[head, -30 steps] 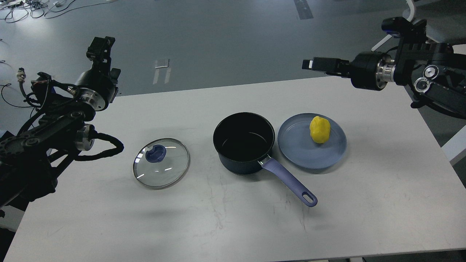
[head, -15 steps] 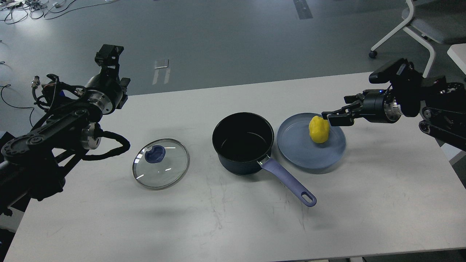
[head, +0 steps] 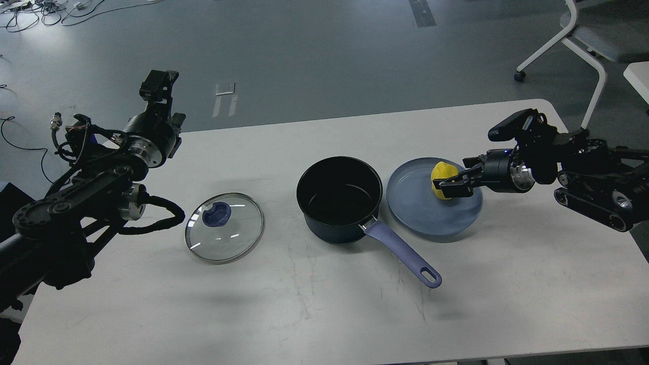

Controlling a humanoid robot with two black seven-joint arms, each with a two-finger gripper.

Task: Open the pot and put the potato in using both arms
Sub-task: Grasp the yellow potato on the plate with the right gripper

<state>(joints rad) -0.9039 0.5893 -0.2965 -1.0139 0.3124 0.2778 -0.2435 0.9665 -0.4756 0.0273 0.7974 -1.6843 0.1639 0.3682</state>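
Potato [head: 442, 175] on the plate [head: 421, 215], just right of the open pot [head: 338, 197]; lid [head: 224, 227] already off, flat on the surface [head: 324, 314] to the left. Right pincer [head: 448, 183] at the potato, fingers spread around its near side, not yet closed on it by the look. Best to centre on the widest part, squeeze gently, lift straight up clear of the rim, then carry over the pot. Left pincer [head: 158, 83] raised well apart; open or closed impossible to tell. No brands or writing legible anywhere.
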